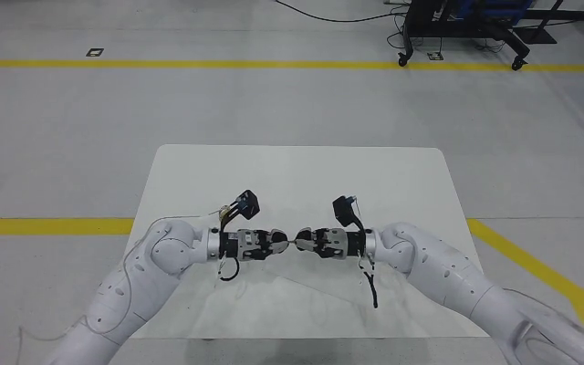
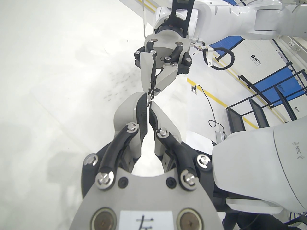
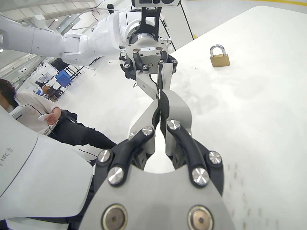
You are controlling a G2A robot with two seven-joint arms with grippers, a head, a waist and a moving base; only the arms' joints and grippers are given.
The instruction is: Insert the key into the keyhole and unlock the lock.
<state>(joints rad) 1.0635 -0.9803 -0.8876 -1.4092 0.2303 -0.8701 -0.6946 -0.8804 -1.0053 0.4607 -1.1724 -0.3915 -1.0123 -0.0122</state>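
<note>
The left arm [image 1: 151,269] and right arm [image 1: 452,269] have smooth, rounded white shells, each with a small grey wireless mark [image 2: 297,148]. A black ribbed cable [image 2: 221,60] loops at the right wrist. The left gripper [image 2: 148,104] and right gripper [image 3: 162,96] look alike: pale grey fingers with black ridged pads, curved black links, silver screws and two brass-coloured discs on a grey base, the left's carrying a white label [image 2: 146,219]. Each wrist has a black camera [image 1: 246,203] on a black bracket.
</note>
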